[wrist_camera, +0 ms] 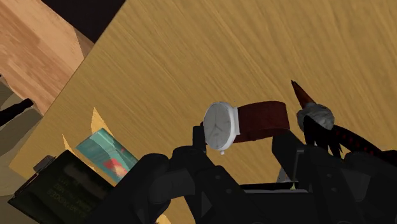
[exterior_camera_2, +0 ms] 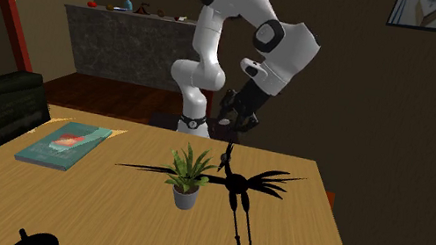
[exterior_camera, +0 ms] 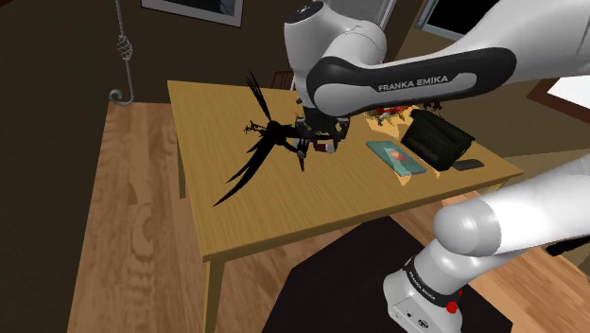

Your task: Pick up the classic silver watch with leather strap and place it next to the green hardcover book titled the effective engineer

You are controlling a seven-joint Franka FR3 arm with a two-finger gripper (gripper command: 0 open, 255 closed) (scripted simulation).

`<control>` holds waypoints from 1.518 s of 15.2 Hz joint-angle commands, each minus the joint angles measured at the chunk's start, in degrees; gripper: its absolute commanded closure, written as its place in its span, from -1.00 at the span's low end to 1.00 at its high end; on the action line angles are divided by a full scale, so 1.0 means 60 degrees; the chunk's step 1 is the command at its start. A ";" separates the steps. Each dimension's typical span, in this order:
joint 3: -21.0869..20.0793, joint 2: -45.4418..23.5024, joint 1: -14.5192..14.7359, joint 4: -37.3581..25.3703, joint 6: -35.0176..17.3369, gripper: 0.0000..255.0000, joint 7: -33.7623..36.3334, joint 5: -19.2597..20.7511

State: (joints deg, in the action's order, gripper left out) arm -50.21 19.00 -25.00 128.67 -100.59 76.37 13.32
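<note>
The watch (wrist_camera: 221,126) looks small and light. Its pale case is hard and smooth, probably slippery, and its brown strap is soft enough to give under pressure. I'd grip it across the case and the strap loop rather than by the strap alone. The gripper (wrist_camera: 242,137) has it that way: its black fingers are drawn in on the watch, one by the dial and one at the loop's far side, holding it above the table (exterior_camera: 284,203). The arm arches over with the hand pointing down. In the shoulder view the green book (exterior_camera: 397,156) lies at about three o'clock from the gripper, beside a black case (exterior_camera: 437,140).
</note>
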 commanded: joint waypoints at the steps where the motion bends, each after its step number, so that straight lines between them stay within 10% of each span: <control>1: 0.0518 0.0614 0.0132 0.0569 -0.0259 1.00 -0.0559 -0.0186; 12: 0.3372 0.3523 0.0533 0.3606 -0.1475 1.00 -0.3300 -0.0030; 23: 0.6109 0.5134 -0.0512 0.5388 -0.2793 1.00 -0.5808 0.1610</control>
State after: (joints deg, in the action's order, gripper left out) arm -15.38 49.05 -27.07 159.97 -116.19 43.17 21.62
